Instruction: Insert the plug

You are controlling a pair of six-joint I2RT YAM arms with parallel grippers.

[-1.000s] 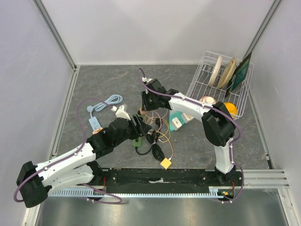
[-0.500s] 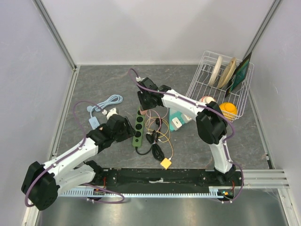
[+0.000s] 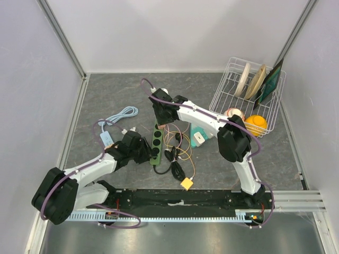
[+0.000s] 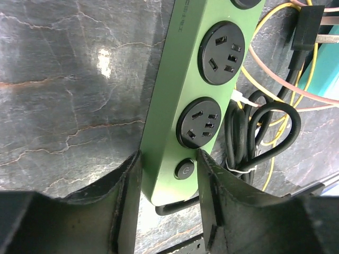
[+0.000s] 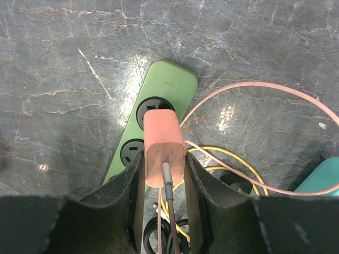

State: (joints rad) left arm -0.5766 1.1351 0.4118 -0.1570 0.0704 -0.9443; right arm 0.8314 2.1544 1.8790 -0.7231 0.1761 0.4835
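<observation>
1. Just a moment before, the left gripper [image 4: 169, 159] was open wide beside the green power strip [image 4: 177, 90]. Now it had slid to the near end of the strip, the end with the little switch [image 4: 184, 169], and its two fingers had come in close.
2. One finger sat on each side of the strip, and both looked pressed against it. So I would say the left gripper was holding the strip still on the table [image 4: 69, 79].
3. The right gripper [image 5: 164, 159] had stayed in place. It was squeezed tight on the pink plug [image 5: 163, 132], and the cord [image 5: 168, 196] ran out the back between its fingers.
4. The plug sat right over the last socket [image 5: 150, 107] at the far end of the strip. Its front was down at the socket, but I could not tell if the pins were in yet.
5. To me this meant the hard part was ready. With the strip held, it should not slide away when the plug gets pushed.
6. The push would need to go straight down, I think. If the plug leaned, the pins could miss the holes.
</observation>
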